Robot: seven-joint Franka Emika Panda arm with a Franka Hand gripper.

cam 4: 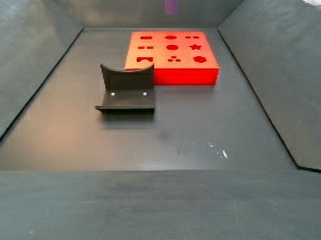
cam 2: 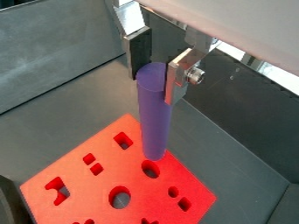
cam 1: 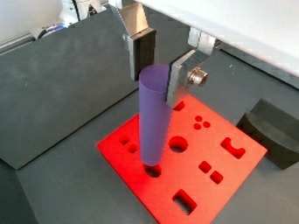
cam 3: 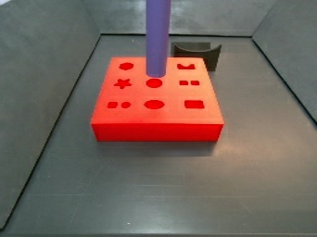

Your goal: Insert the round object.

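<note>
My gripper (cam 1: 159,80) is shut on the top end of the round object (cam 1: 152,122), a long purple peg, and holds it upright over the red block (cam 1: 128,140). Both wrist views show this, and the gripper (cam 2: 158,80) has one flat finger on each side of the peg (cam 2: 153,118). The peg's lower end hangs close to a round hole (cam 2: 153,169) in the block (cam 2: 82,179). In a side view the peg (cam 3: 158,37) stands over the block's (cam 3: 158,120) back row of holes. In a side view only its lower tip (cam 4: 172,7) shows, clear above the block (cam 4: 172,67). The gripper is out of frame in both side views.
The block's top has several cut-outs: round holes (cam 3: 154,105), squares, a star (cam 3: 122,84). The dark fixture (cam 4: 126,89) stands on the floor beside the block and also shows in a side view (cam 3: 198,51) and a wrist view (cam 1: 271,129). Grey walls (cam 3: 50,111) slope up around the floor.
</note>
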